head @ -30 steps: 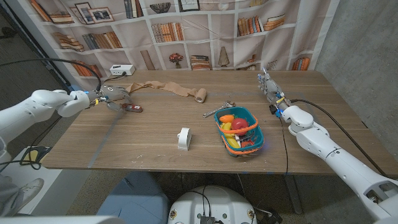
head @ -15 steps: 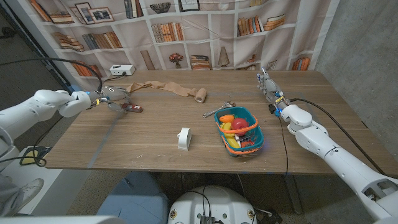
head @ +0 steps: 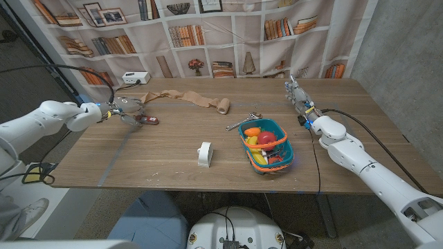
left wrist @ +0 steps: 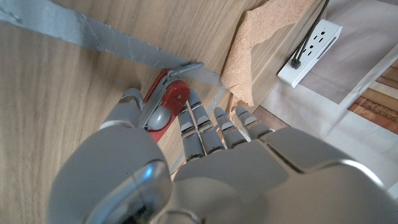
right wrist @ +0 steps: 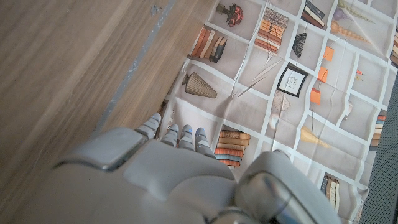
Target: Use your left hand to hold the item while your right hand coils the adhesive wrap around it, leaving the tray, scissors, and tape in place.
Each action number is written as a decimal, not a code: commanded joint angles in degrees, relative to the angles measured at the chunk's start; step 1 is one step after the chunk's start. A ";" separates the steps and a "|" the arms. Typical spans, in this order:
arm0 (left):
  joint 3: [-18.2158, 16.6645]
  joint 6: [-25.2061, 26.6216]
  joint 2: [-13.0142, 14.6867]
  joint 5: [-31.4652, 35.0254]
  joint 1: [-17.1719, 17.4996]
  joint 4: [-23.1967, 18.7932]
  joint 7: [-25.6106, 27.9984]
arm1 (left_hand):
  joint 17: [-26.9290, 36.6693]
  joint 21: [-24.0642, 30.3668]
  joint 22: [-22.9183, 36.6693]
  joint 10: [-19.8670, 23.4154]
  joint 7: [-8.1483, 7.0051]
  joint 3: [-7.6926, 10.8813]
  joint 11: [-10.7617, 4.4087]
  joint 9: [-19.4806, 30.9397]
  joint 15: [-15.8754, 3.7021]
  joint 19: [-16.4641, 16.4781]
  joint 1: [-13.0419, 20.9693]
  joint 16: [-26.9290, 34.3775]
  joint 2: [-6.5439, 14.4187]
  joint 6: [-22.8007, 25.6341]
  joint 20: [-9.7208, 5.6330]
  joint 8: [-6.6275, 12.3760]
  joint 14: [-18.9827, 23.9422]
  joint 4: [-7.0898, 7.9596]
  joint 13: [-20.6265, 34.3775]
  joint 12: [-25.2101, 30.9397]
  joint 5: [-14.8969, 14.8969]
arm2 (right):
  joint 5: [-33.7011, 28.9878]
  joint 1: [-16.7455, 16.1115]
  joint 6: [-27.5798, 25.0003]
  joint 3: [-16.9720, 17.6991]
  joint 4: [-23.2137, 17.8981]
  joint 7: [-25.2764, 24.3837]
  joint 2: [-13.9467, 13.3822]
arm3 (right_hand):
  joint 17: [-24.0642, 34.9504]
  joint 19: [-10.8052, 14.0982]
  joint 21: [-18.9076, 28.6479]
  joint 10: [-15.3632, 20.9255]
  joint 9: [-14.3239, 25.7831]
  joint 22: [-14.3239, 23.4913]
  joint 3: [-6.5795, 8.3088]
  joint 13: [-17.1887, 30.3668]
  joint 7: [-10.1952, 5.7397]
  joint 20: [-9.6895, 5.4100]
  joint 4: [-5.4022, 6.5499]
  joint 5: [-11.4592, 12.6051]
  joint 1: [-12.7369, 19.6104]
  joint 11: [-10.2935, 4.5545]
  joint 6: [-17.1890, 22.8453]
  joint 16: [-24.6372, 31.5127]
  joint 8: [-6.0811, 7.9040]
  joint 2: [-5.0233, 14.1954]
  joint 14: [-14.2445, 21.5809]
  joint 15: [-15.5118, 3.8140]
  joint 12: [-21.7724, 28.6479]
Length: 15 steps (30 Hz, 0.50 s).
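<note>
The left robot hand [head: 128, 109] is at the far left of the bench [head: 173, 149], its fingers [left wrist: 205, 127] partly open around the red-handled item [head: 147, 120]; in the left wrist view the red handle [left wrist: 163, 106] sits between thumb and fingers, though I cannot tell whether it is gripped firmly or only cupped. The tan adhesive wrap [head: 197, 100] lies unrolled along the far side of the bench, its roll end [head: 223, 106] well apart from the right robot hand [head: 299, 95], which stands at the far right edge holding nothing, fingers loosely extended. To do this step well, the left should probably secure the item near one end, leaving a free length for wrapping. The right then has to reach across for the roll, passing behind the blue tray [head: 284, 161], the scissors [head: 240, 123] and the white tape [head: 204, 153] without nudging them.
</note>
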 commanded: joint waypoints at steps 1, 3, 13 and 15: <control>1.59 -0.28 -0.62 -0.32 -0.57 1.32 0.96 | 0.09 0.32 0.08 1.44 -0.21 0.05 0.03 -0.14 -0.02 0.25 -0.28 0.31 0.00 1.56 0.03 0.75 0.69 -0.17 -0.22 0.35 0.42 | -0.22 0.59 -0.14 -0.35 0.49 0.21 0.28 | 0.28 -0.18 0.12 0.00 0.21 0.32 0.01 0.20 -0.08 0.65 -0.27 -0.01 0.37 -0.27 0.25 0.20 0.27 0.00 -5.23 0.29 0.06; 1.82 -0.33 -0.75 -0.32 -0.63 1.42 1.05 | 0.09 0.33 0.10 2.64 -0.50 0.05 -0.15 -0.32 -0.06 0.25 -0.29 0.28 0.20 3.38 0.02 1.15 0.66 -0.17 -0.58 0.35 0.41 | -0.13 0.65 -0.33 -0.36 0.49 0.25 0.30 | 0.28 -0.18 0.12 0.02 0.21 0.32 0.01 0.20 -0.03 0.65 -0.28 -0.01 0.37 -0.30 0.26 0.20 0.27 0.00 -5.24 0.28 0.07; 1.47 -0.02 -0.18 -1.46 0.71 0.22 3.23 | 0.06 0.57 0.08 9.80 -1.32 2.26 -1.52 -0.72 -2.13 1.05 5.11 1.08 5.79 10.15 -0.25 2.49 2.70 -1.56 -2.30 0.27 0.16 | -0.07 0.86 -0.33 -0.39 0.79 0.35 0.41 | 0.28 -0.19 0.13 -0.03 0.21 0.32 0.02 0.20 -0.08 0.69 -0.28 -0.02 0.36 -0.30 0.23 0.19 0.23 0.03 -5.30 0.36 0.05; 1.20 0.14 0.14 -1.69 1.19 -0.29 3.83 | 0.01 0.76 0.08 11.03 -1.07 3.03 -1.56 -0.68 -2.93 1.75 7.88 1.51 6.89 10.94 -0.05 2.65 4.08 -2.19 -2.35 0.11 -0.04 | -0.04 0.90 -0.33 -0.42 0.87 0.45 0.42 | 0.28 -0.18 0.14 -0.03 0.21 0.33 0.02 0.20 -0.10 0.67 -0.28 -0.02 0.35 -0.25 0.22 0.19 0.22 0.03 -5.29 0.36 0.05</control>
